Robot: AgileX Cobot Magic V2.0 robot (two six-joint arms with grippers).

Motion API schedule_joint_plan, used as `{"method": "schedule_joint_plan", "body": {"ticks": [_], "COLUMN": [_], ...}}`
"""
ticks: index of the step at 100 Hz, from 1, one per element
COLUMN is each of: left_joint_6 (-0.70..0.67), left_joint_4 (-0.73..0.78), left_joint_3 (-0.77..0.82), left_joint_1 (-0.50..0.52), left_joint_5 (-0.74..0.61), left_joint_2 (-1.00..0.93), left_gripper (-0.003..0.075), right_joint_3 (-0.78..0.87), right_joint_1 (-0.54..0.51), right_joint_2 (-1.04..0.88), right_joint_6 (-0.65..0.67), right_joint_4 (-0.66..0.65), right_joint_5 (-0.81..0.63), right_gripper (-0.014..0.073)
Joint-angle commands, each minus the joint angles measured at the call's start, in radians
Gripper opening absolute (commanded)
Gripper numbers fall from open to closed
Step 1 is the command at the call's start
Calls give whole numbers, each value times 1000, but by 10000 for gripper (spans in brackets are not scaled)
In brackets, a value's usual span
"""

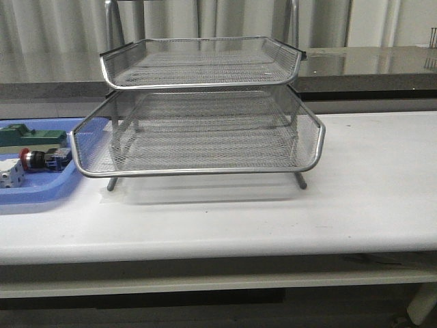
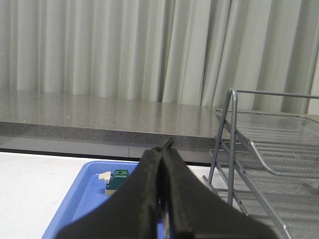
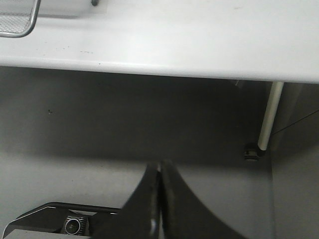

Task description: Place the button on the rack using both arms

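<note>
the task is sitting at its very start, judging from how things are lying. the small push-button with the red mushroom head, black body and blue rear block (image 1: 42, 159) is lying on its side in the shallow blue plastic tray (image 1: 41, 195) at the far left of the white table (image 1: 369, 184), just left of the silver wire-mesh rack (image 1: 205, 130), whose lower tier is overhanging the blue tray's right edge. nothing is resting on either visible tier of the rack, so picking up, any handing over and placing all appear to be left.

neither arm is showing in the front view. the left pincer (image 2: 163, 149) is hanging with its fingers pressed together and pinching nothing, looking over the blue tray with the rack on its right. the right pincer (image 3: 159, 172) is likewise pressed together and empty, hanging off the near edge of the table and facing the floor under it.

counting: one button, one rack showing two tiers here, one blue tray, one green flat component (image 1: 31, 134), one white block (image 1: 11, 176), two pincers.
</note>
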Motion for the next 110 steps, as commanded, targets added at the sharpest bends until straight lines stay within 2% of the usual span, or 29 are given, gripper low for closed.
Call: {"method": "schedule_joint_plan", "body": {"ticks": [1,32,60,87,110], "left_joint_6": [-7,-3,-3,3,109], "left_joint_4": [-15,-1,223,331,317], "left_joint_3": [-117,-557,-950,-1161,-1261], "left_joint_1": [2,2,2,2,0], "left_joint_5": [-47,237,569,619,682], "left_joint_2": [92,554,939,1224,1397], "left_gripper": [-21,-21,-21,-20,2], "right_joint_3": [-33,-33,-33,-33,-33], "right_joint_1": [-5,-5,-5,-5,-5], "right_joint_2": [6,6,6,6,6], "right_joint_6": [1,1,1,1,1], "right_joint_4": [-3,-3,-3,-3,-3], "right_joint_5": [-49,-49,-49,-49,-49], "right_gripper": [-71,-71,-71,-71,-71]}}
